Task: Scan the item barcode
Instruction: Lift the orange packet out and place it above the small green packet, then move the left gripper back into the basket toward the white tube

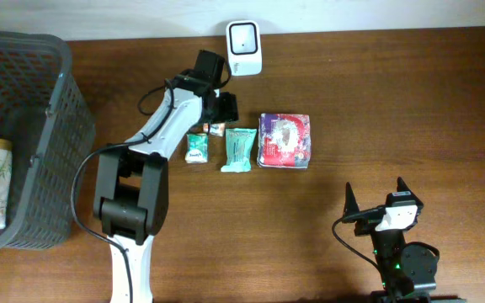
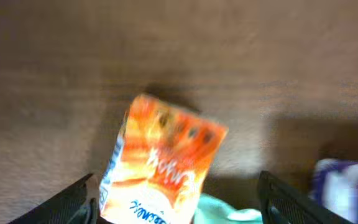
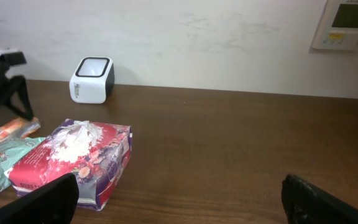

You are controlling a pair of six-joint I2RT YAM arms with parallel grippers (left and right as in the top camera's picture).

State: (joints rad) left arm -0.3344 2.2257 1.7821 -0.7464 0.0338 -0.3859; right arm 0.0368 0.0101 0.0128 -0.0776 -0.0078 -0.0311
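**Orange packet lies straight under the open left gripper; scanner just beyond**

The orange packet (image 2: 163, 165) lies flat on the table (image 1: 394, 101), touching or overlapping the edge of the teal packet (image 1: 240, 149) beside it. In the left wrist view its long axis runs nearly up the picture with a slight tilt. That puts it roughly square to the line between the two fingers (image 2: 73, 202), so a closing would take it across its narrower width.

The left gripper (image 2: 174, 176) hangs right above it with its jaws wide apart. One finger stands off each long side, neither touches the packet, and it has hold of nothing.

From the packet, the scanner (image 1: 244, 36) stands near, toward the wall, with its window facing up. I judge that any pass over that window is a short carry for this arm.

The right gripper (image 1: 375, 192) is well apart, at the near edge on the far side of the red package (image 1: 285, 140). It is spread wide and empty. The left arm is plainly the nearer one.

Whether a barcode shows on the packet's upper face, the blur does not let me tell.
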